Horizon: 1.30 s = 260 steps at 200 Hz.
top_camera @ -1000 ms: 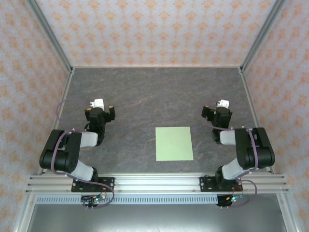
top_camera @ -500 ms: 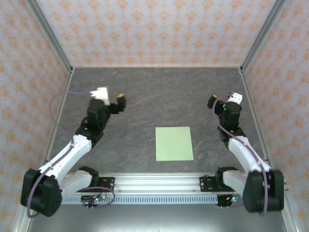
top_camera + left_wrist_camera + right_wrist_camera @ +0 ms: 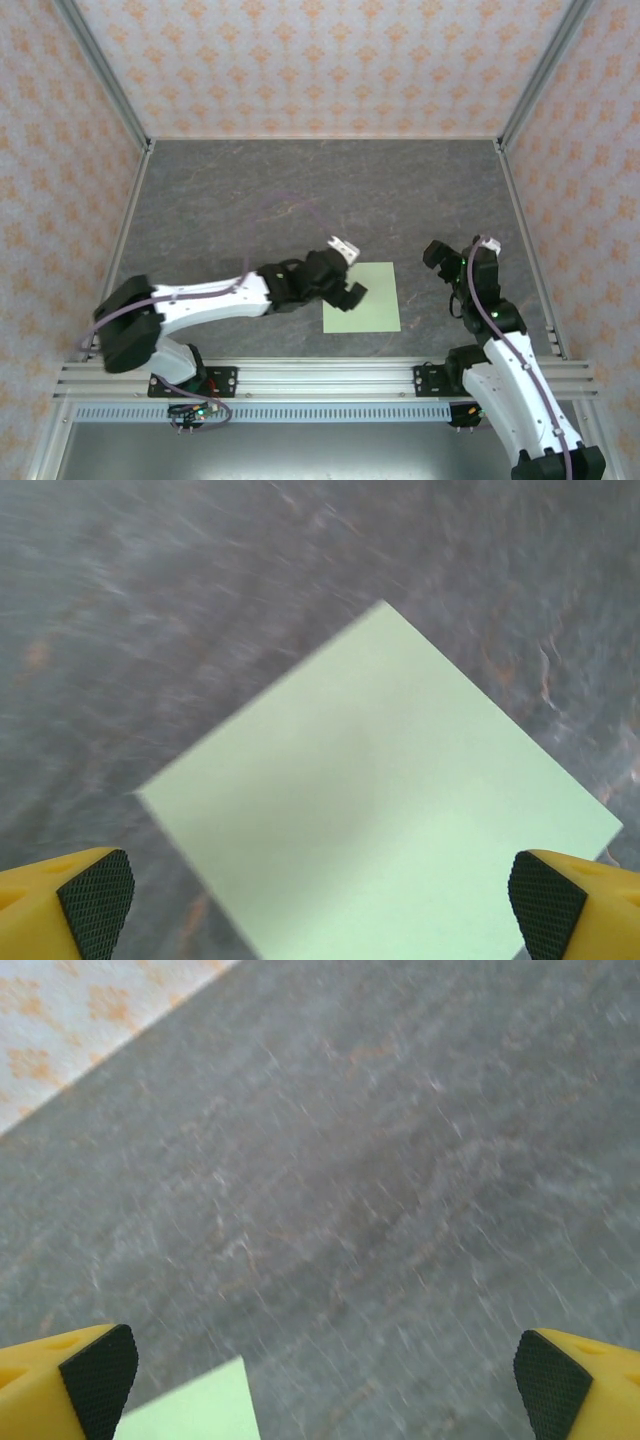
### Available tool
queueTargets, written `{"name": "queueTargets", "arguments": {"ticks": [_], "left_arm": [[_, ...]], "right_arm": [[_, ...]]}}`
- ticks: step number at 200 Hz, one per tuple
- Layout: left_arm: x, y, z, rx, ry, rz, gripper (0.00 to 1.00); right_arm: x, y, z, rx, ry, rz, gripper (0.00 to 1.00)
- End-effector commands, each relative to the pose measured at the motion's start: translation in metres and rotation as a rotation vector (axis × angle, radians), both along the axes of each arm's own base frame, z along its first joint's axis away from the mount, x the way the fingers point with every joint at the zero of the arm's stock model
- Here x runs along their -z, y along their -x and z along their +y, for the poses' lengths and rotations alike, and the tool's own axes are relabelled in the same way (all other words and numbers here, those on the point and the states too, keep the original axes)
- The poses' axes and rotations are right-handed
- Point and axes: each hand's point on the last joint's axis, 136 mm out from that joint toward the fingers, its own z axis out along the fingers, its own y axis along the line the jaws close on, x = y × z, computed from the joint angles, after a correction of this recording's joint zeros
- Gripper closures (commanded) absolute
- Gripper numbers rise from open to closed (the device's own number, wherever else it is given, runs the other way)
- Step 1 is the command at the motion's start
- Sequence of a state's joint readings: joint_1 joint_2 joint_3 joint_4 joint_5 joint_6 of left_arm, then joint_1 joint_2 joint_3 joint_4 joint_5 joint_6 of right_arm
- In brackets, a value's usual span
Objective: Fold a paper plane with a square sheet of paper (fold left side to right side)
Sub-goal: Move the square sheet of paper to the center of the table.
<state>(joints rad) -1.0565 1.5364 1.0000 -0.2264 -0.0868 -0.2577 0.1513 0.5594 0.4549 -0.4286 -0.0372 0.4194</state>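
- Left hand (image 3: 348, 272) has swung in from ten o'clock, fingers apart, over the left edge of the square sheet of paper (image 3: 370, 302).
- Sheet flat and unfolded, at the bench's (image 3: 300, 185) five o'clock.
- Right hand (image 3: 462, 250) is at the sheet's three o'clock, fingers apart. The first fold looks imminent.

Place: probably a lab test cell, where I work.
Evidence: patterned panel walls (image 3: 320, 60), aluminium rail (image 3: 320, 378), grey tabletop (image 3: 300, 180).

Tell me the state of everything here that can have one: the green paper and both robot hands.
Pale-green square sheet of paper: flat, unfolded, lying on the dark stone-patterned table.
Left hand: open, holding nothing, above the sheet's left edge.
Right hand: open, holding nothing, to the right of the sheet, apart from it.
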Motion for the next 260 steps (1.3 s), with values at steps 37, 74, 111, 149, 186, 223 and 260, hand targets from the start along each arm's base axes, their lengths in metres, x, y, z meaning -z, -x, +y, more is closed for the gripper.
{"name": "queueTargets", "arguments": {"ticks": [37,74,111,149,186,223,260], "left_arm": [[0.047,0.004,-0.032,0.005,-0.238,0.041,0.00],[0.061,0.001,-0.030,-0.020,-0.322,0.074,0.00],[0.087,0.003,-0.028,-0.036,-0.370,0.159,0.00],[0.096,0.002,-0.022,-0.060,-0.327,0.267,0.00],[0.110,0.003,-0.018,-0.061,-0.303,0.373,0.00],[0.122,-0.002,0.002,-0.096,-0.381,0.387,0.00],[0.131,-0.003,0.016,-0.104,-0.405,0.428,0.00]], "right_arm": [[0.024,0.026,-0.005,0.022,0.007,0.120,0.00],[0.026,0.028,-0.007,0.036,0.005,0.128,0.00],[0.024,0.030,-0.006,0.031,0.000,0.132,0.00],[0.021,0.032,-0.008,0.038,0.009,0.139,0.00],[0.018,0.031,-0.005,0.027,0.000,0.133,0.00],[0.014,0.032,-0.006,0.024,0.009,0.131,0.00],[0.014,0.032,-0.005,0.021,0.004,0.133,0.00]]}}
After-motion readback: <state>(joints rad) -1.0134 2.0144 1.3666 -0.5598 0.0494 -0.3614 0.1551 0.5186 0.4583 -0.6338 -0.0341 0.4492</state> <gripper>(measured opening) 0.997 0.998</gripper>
